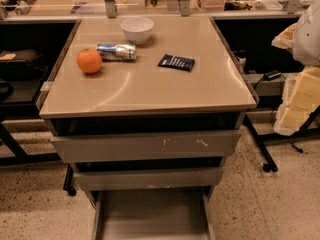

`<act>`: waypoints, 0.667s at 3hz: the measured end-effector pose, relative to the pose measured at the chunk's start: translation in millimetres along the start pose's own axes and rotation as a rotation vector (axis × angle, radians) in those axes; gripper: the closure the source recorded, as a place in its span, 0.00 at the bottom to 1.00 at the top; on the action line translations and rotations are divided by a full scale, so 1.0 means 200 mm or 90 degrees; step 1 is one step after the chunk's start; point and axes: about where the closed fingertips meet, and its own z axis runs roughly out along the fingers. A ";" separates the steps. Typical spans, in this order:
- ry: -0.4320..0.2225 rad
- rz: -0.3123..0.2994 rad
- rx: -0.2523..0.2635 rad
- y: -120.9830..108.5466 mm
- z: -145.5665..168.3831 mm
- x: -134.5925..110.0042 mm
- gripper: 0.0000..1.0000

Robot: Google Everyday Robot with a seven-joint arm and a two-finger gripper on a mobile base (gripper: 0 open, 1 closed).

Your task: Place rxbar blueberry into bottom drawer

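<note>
The rxbar blueberry (176, 62) lies flat on the tan cabinet top (150, 89), right of centre. The bottom drawer (152, 216) is pulled out at the foot of the cabinet, and its plain grey floor is bare. My gripper (299, 101) hangs at the right edge of the view, beside and above the top's right rim. It is well away from the bar and holds nothing that I can see. The white arm (307, 31) rises above it.
An orange (89, 60), a shiny silver-and-blue can (117, 51) lying on its side and a white bowl (137, 29) stand at the back left of the top. Two upper drawers (145, 145) are shut. Dark table legs (260, 144) flank the cabinet.
</note>
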 end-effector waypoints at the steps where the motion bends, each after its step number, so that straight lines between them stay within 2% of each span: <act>1: 0.000 0.000 0.000 0.00 0.00 0.00 0.00; 2: -0.014 -0.003 0.010 -0.03 0.00 -0.02 0.00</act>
